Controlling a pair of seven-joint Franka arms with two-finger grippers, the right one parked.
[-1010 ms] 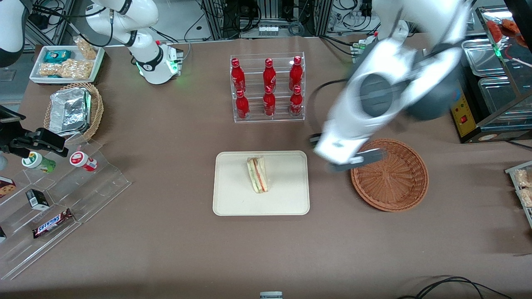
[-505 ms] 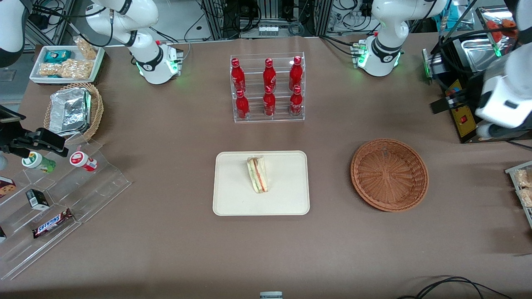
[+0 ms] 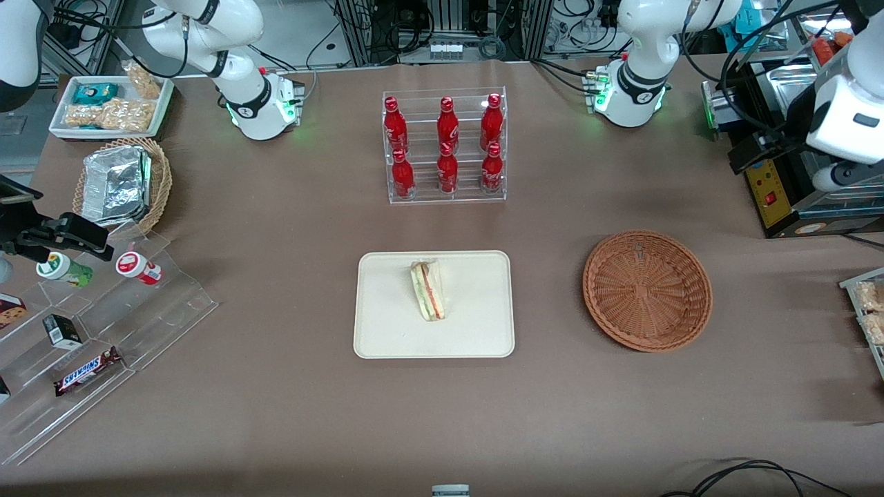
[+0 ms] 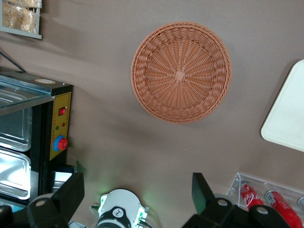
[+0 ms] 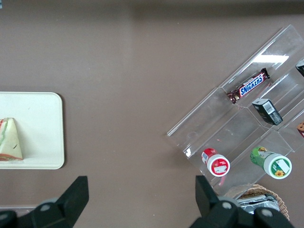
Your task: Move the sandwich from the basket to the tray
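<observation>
Fingers [image 4: 71, 192] of our gripper [image 4: 135, 194] stand wide apart, gripping nothing, high above the table. Below them we see the basket [image 4: 181, 72] with nothing in it; farther out, the sandwich [image 3: 429, 290] lies on the tray [image 3: 387, 324].

The working arm is raised high at its own end of the table, well clear of the surface. Its tool [image 4: 135, 197] points down, fingers [image 4: 71, 192] spread wide apart with nothing between them.
</observation>
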